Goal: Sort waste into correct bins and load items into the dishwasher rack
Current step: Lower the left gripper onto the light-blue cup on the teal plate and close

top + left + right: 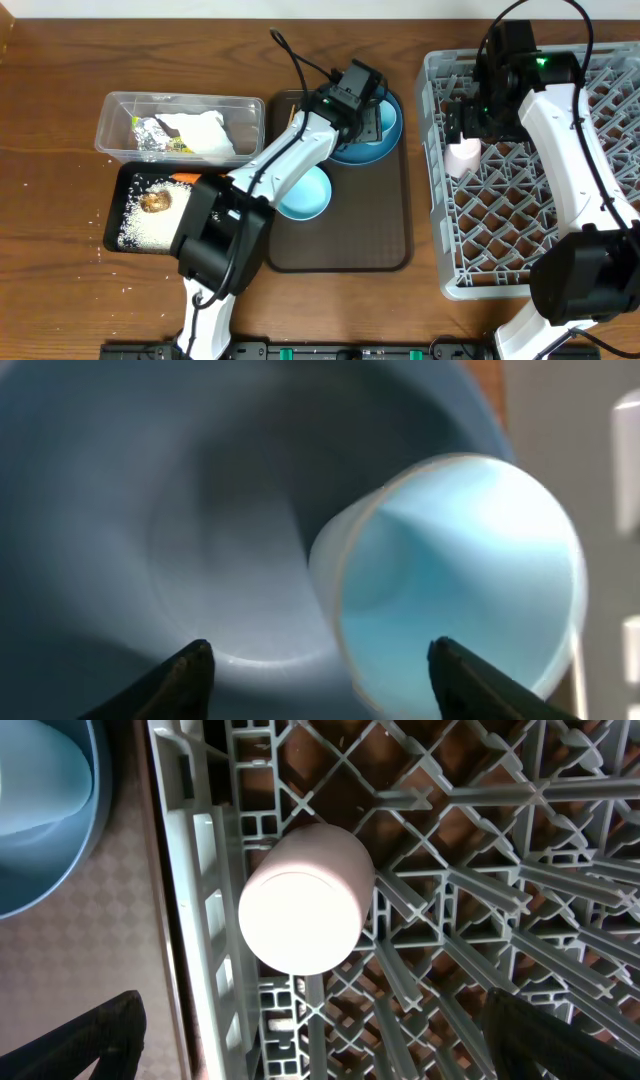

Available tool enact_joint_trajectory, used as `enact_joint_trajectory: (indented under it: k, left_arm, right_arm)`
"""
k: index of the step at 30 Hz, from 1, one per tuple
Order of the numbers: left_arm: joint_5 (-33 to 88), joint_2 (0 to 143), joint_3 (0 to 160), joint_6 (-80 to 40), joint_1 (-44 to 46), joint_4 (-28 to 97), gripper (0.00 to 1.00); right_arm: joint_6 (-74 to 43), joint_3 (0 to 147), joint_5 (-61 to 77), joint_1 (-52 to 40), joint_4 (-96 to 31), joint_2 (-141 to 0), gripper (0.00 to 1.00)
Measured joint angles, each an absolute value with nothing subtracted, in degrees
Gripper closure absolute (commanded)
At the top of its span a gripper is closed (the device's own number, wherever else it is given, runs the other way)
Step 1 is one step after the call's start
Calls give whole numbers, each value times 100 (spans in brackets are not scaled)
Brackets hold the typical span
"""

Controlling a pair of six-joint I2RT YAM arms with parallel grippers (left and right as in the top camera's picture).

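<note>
Left tool (320, 648): fingers spread, nothing pinched, low over light blue cup (460, 580). Cup: tipped over in dark-blue plate (150, 510), open mouth facing tool, so long axis runs roughly along approach. Cup sits off-centre, toward one finger. Left arm far nearer. Right tool (315, 1010): spread wide, empty, above upturned pink cup (303, 910) in rack (450, 840).

A brown wooden table (55, 215) with fine grain fills the overhead view, lit evenly and softly, with only faint shadows. At 6 o'clock a black strip (150, 352), perhaps a mounting rail, runs along its near edge.
</note>
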State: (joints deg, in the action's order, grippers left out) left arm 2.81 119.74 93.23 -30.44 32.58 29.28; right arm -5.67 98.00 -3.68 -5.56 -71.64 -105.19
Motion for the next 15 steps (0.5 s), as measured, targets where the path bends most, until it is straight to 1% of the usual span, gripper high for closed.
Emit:
enact_joint_trajectory:
  k: [2,6,9,11,12,15]
  left_arm:
    - [272,12051,9323,-3017,3258,2853,44]
    - [261,12084,9321,-3026,3258,2674,56]
    - [257,12084,9321,-3033,3258,2661,73]
    - [259,12084,9321,-2989,3258,2670,89]
    - [259,12084,9321,-2954,3258,2670,94]
    - [257,12084,9321,-2917,3258,2681,94]
  right_arm:
    - [-565,9800,-368,-556,-7164,-10519,1]
    - [-567,9800,-368,-558,-7157,-10519,1]
    - [-565,9797,-368,-556,-7157,-10519,1]
    - [-565,9797,-368,-556,-7157,-10516,1]
    - [-567,9797,-368,-556,-7159,-10519,1]
    - [-565,9797,-368,-556,-7157,-10519,1]
